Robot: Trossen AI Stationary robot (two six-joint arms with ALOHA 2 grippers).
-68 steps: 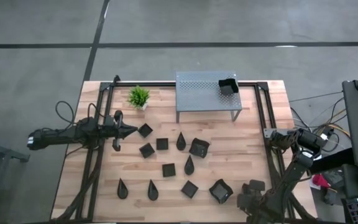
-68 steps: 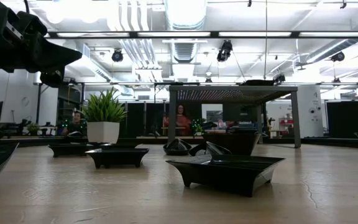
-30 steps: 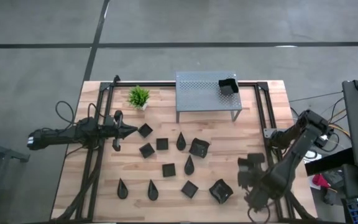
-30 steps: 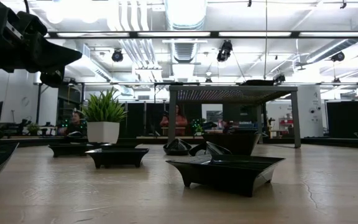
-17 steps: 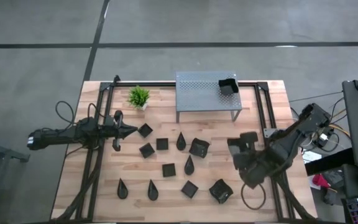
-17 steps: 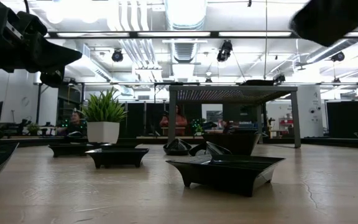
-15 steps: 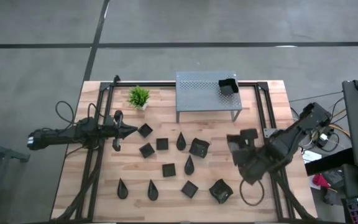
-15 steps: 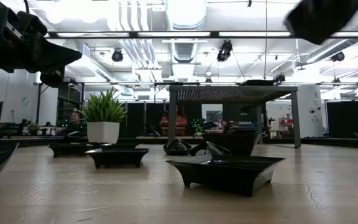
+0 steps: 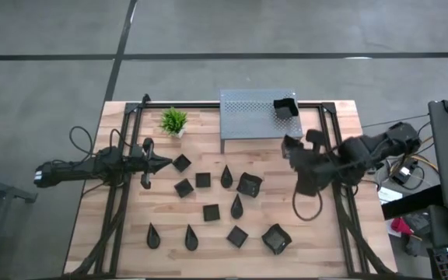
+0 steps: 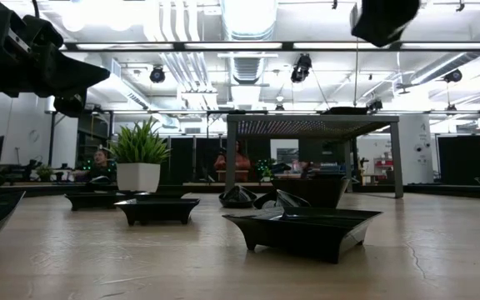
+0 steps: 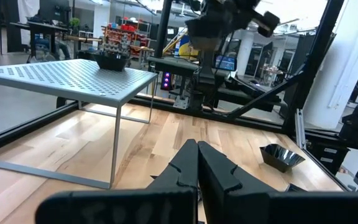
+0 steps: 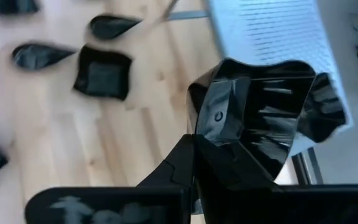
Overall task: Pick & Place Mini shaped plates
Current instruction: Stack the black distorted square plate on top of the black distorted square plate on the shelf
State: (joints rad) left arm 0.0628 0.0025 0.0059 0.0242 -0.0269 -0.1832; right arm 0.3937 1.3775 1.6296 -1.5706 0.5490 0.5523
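Your light wooden slatted table [image 9: 317, 249] sits on a grey concrete floor; behind it lies a bright open workshop. Small black mini shaped plates [image 9: 211, 211] lie scattered mid-table, one on the grey perforated metal shelf [image 9: 247, 113]. The right gripper [image 9: 295, 153] is clamped on a deep square black plate [image 12: 263, 124]; it has swung from the table's near right corner up beside the shelf. The left gripper [image 9: 164, 163], fingers together and empty, hasn't moved.

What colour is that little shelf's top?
Grey metal shelf, dotted with small holes; clearest in the left wrist view.
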